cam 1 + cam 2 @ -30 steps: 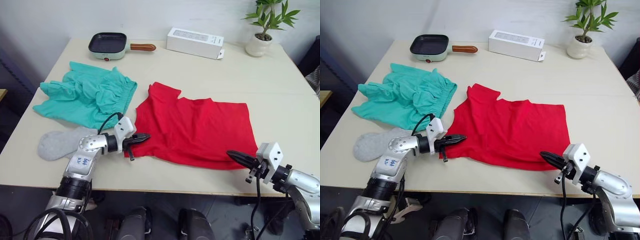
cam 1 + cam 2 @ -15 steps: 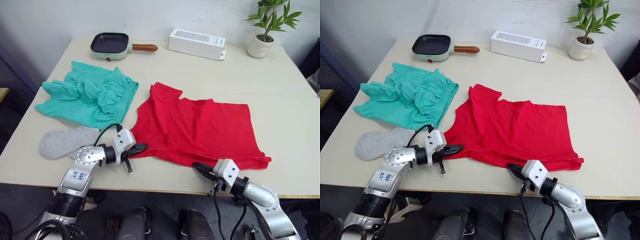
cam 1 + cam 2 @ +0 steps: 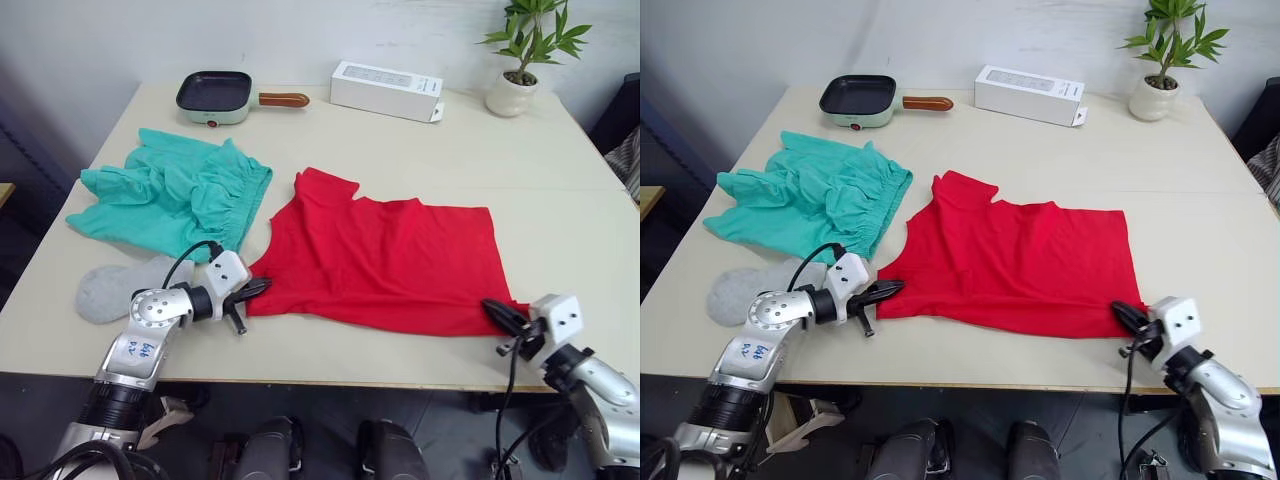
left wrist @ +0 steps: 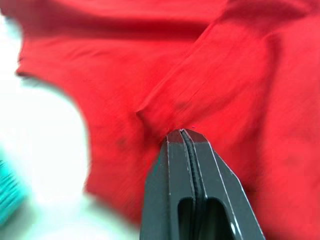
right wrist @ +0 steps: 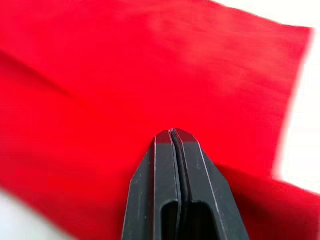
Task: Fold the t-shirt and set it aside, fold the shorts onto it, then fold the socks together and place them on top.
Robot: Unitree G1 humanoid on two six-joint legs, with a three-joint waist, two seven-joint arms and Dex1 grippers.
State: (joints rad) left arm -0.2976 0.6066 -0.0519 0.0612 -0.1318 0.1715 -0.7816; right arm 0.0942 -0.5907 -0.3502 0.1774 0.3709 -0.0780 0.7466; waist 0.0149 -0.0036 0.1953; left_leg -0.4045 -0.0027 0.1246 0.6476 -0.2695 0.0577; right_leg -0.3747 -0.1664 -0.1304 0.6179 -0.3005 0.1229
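Note:
The red t-shirt [image 3: 385, 255] lies folded in half lengthwise at the table's middle, neck to the left. My left gripper [image 3: 258, 289] is shut on its near left edge; the left wrist view shows fabric puckered at the fingertips [image 4: 182, 134]. At the shirt's near right corner, my right gripper [image 3: 492, 308] is shut, its fingertips [image 5: 171, 132] pressed into the red cloth. The teal shorts [image 3: 175, 195] lie crumpled at the left. A light grey sock [image 3: 120, 290] rests in front of them, beside my left arm.
A mint frying pan [image 3: 215, 95] with a brown handle, a white box [image 3: 385, 88] and a potted plant [image 3: 515, 80] stand along the far edge. The table's near edge [image 3: 350, 362] runs just under both grippers.
My right gripper has swung from the table's front edge near the middle out to the shirt's near right corner. The left gripper has moved a little to the left on the shirt.

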